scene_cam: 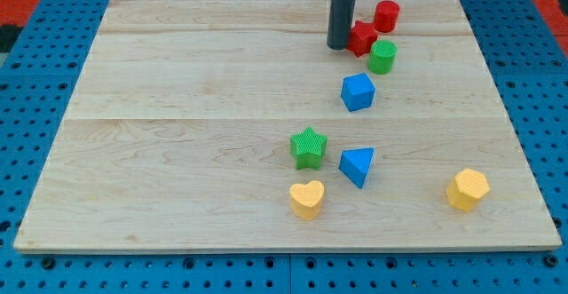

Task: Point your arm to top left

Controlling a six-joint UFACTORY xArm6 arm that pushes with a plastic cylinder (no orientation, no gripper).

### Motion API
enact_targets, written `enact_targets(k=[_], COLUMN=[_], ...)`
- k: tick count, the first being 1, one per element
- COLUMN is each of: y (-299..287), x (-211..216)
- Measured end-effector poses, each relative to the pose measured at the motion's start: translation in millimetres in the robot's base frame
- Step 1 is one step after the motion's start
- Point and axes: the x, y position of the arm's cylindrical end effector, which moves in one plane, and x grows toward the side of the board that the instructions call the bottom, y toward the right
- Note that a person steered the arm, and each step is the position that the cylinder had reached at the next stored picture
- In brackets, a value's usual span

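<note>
My tip (339,45) rests near the counter's (177,152) top edge, right of centre, touching the red star block (362,38)'s left side. There is no pincer, just a bare rod holding nothing. The target, the counter's top left corner, lies well away to the view's left along the top edge. That stretch looks unobstructed; every block sits right or below.

The desk (195,107) is pale wood, matt, with fine grain and faint seams between its planks. Around it lies a blue perforated panel (53,276) with a slight sheen, seemingly metal or plastic. The dark rod (343,10) looks smooth and matt. The green star (308,147) and green cylinder (382,56) show fine ridged layers like printed plastic; the yellow heart (307,199) looks smooth, softly matt.
</note>
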Motion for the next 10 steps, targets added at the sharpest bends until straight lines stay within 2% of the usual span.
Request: enact_targets(k=[3, 7, 10], y=[-93, -249, -294], x=[-41, -102, -104])
